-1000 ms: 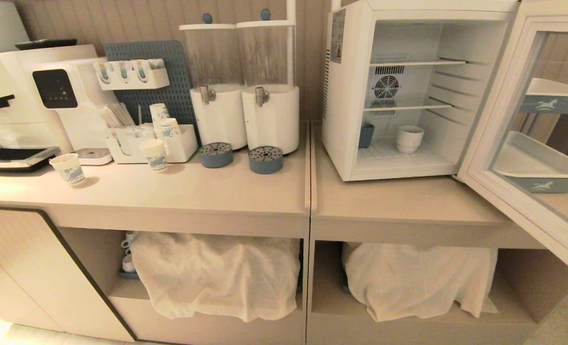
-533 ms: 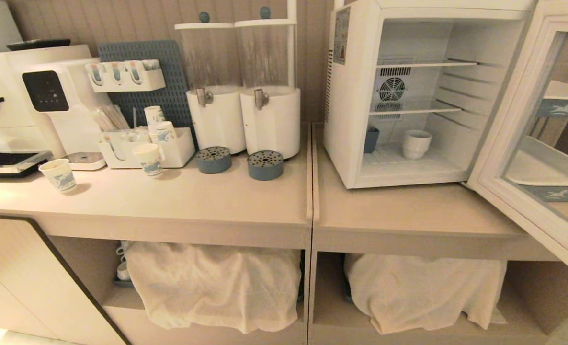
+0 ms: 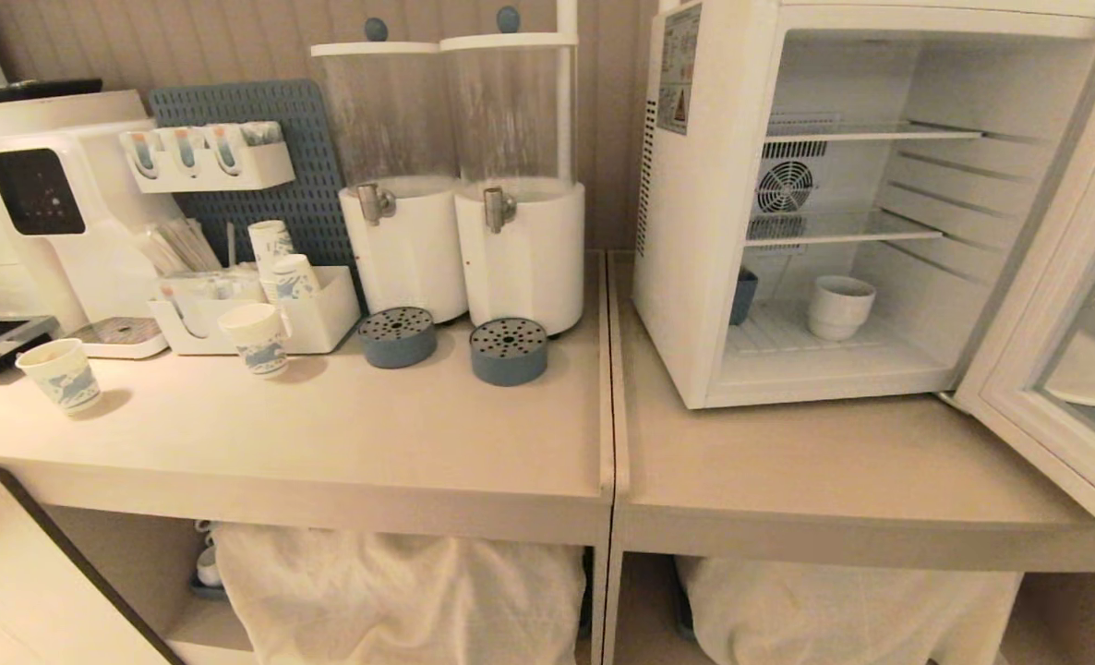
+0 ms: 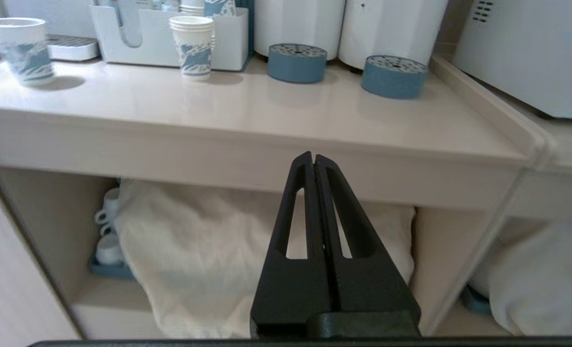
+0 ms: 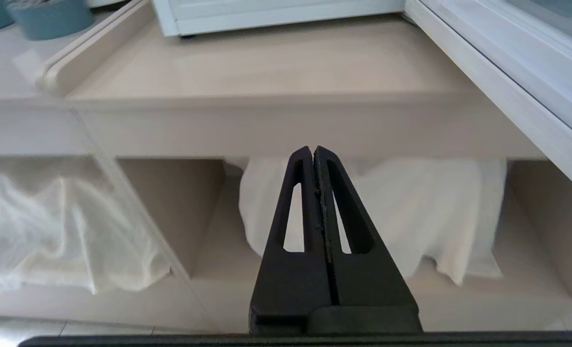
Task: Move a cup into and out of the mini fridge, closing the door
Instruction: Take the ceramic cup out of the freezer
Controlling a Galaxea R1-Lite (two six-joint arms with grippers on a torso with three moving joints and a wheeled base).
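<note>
Cup [image 3: 840,306] stands on mini fridge [image 3: 695,231] floor behind open door [image 3: 1055,369]; rigid, glazed, probably slippery and breakable, so grip the rim wall; left gripper [image 4: 313,161] and right gripper [image 5: 313,154] fingers are closed, empty.

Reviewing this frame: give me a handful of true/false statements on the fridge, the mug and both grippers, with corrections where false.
1. The door of the mini fridge is shut. False: it stands swung open at the right of the head view.
2. The cup sits on the fridge floor, below both wire shelves. True.
3. The left gripper holds a paper cup. False: it is shut on nothing, level with the counter's front edge; the paper cups stand on the counter.
4. The right gripper is shut and empty, in front of the counter below the fridge. True.
5. The cup lies tipped on the top shelf. False: it stands upright on the floor.
</note>
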